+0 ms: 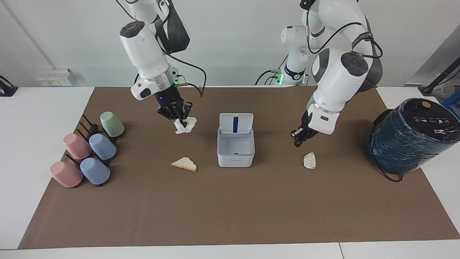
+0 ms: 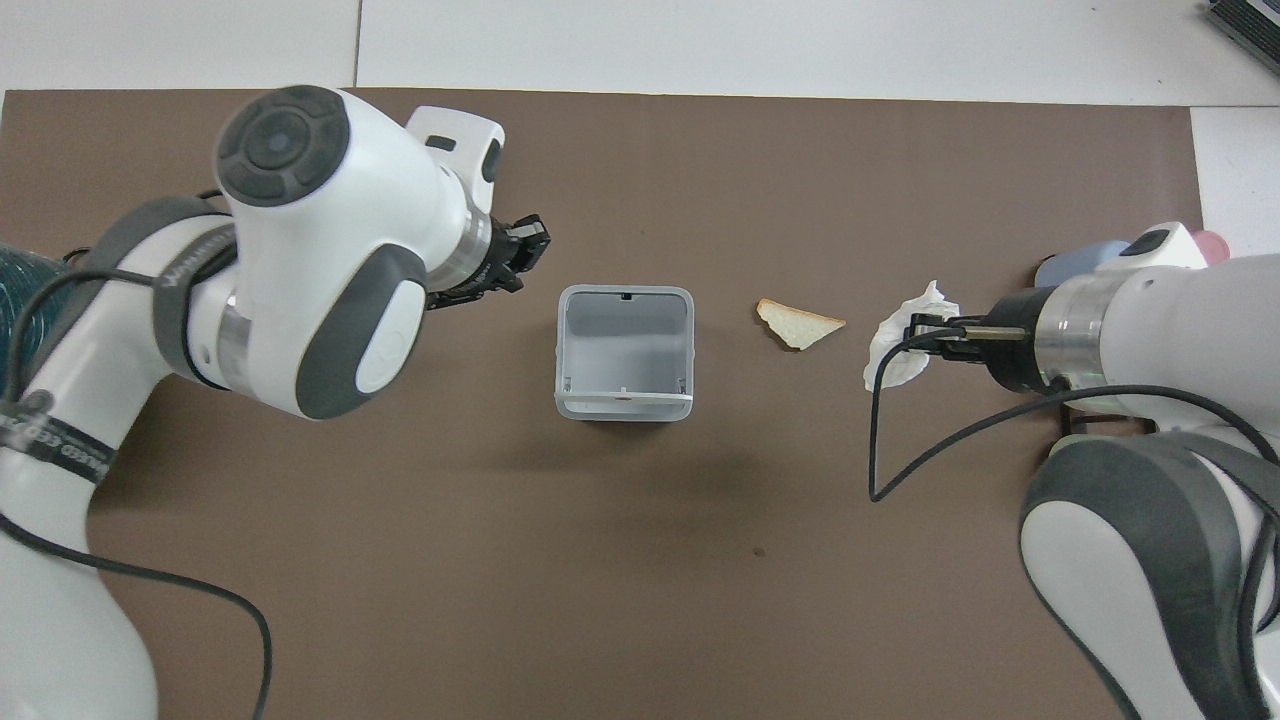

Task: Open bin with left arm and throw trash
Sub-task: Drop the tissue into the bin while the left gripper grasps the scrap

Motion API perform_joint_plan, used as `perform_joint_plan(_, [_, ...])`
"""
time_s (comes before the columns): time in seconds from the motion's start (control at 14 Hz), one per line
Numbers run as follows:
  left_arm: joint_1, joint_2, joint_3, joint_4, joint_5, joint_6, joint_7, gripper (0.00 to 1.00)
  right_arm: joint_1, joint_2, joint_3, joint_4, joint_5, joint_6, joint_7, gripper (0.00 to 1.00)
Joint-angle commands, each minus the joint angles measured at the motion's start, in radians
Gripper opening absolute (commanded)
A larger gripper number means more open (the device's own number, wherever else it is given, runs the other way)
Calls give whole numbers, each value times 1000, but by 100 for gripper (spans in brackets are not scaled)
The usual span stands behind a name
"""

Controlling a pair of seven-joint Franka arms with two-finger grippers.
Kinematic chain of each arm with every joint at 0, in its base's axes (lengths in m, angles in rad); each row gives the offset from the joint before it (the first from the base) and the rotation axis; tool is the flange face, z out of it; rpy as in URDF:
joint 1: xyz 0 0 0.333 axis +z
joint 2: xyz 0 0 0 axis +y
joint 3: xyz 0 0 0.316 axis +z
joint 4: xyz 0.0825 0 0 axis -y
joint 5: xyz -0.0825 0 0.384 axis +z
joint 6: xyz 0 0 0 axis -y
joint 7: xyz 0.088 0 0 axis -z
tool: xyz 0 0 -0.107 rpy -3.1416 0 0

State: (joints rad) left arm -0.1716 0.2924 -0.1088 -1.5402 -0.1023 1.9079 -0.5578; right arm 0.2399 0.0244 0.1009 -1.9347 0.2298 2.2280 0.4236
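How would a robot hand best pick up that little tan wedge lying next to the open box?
Probably from straight above, closing across the two long sides of the bread-like wedge near its wide end. It lies flat on the brown mat, so there is little height to catch from the side, and the bin beside it leaves room overhead.

Bin (image 1: 235, 151) mouth is clear from above: you've got its lid (image 1: 235, 124) upright on the robot-side edge, blocking entry from there. Bread wedge (image 1: 184, 164) sits beside it toward the right arm's end, paper wad (image 1: 309, 160) toward the left arm's end under the left end effector (image 1: 298, 138), open mat (image 1: 230, 208) between.
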Motion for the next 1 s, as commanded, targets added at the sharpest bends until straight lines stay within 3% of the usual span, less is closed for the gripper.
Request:
perform_joint_plan(0.0, [35, -76, -8, -201, 3, 145, 68, 72, 77, 130, 8, 104, 17, 54, 107, 0])
perform_joint_plan(0.07, [38, -108, -8, -300, 3, 239, 93, 82, 100, 162, 8, 126, 17, 80, 144, 0])
perform_joint_plan(0.21, [64, -116, -8, -389, 3, 322, 166, 89, 133, 207, 8, 138, 25, 134, 162, 0])
perform_joint_plan(0.36, [86, -99, -8, -409, 1, 347, 223, 92, 154, 244, 8, 141, 66, 195, 161, 0])
perform_joint_plan(0.79, [98, -55, -5, -503, 6, 506, 276, 93, 200, 304, 8, 132, 68, 229, 150, 0])
perform_joint_plan(0.93, [98, -24, -5, -503, 6, 546, 276, 93, 202, 310, 8, 131, 68, 229, 150, 11])
